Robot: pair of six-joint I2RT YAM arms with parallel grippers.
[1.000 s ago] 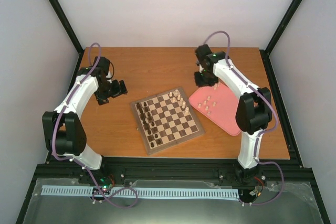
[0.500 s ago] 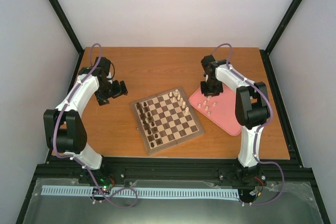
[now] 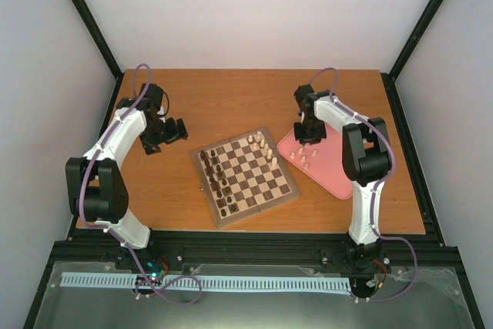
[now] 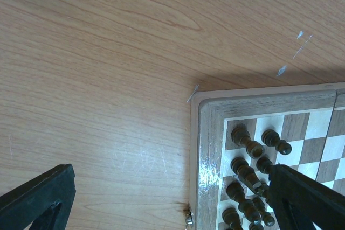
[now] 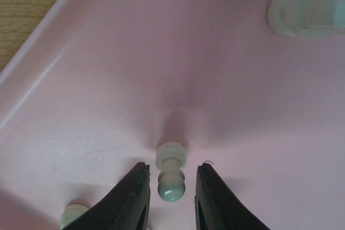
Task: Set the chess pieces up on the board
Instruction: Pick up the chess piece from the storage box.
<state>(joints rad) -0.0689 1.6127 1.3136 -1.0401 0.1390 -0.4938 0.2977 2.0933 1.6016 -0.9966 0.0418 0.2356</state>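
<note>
Right end effector (image 5: 172,166) is down over the far corner of the pink tray (image 3: 327,171). Its fingers (image 5: 132,197) stand on either side of one pale pawn (image 5: 171,186). The jaws are narrowly apart, with a thin gap showing on each side of the pawn's head, so there is no contact. The pawn is upright on the tray floor.

More pale chess pieces (image 3: 304,158) stand on the tray nearby. One (image 5: 307,12) shows at the upper right of the wrist view and another (image 5: 73,215) at its lower edge.

The board (image 3: 259,206) lies at mid-table, just left of the tray. A cluster of pale pieces (image 3: 263,144) stands along its far right side. The dark pieces (image 4: 248,165) are lined up along its left side.

Left end effector (image 3: 176,129) hangs over bare table (image 3: 223,105), left of the board's far left corner. Its jaws are spread wide and hold nothing.
</note>
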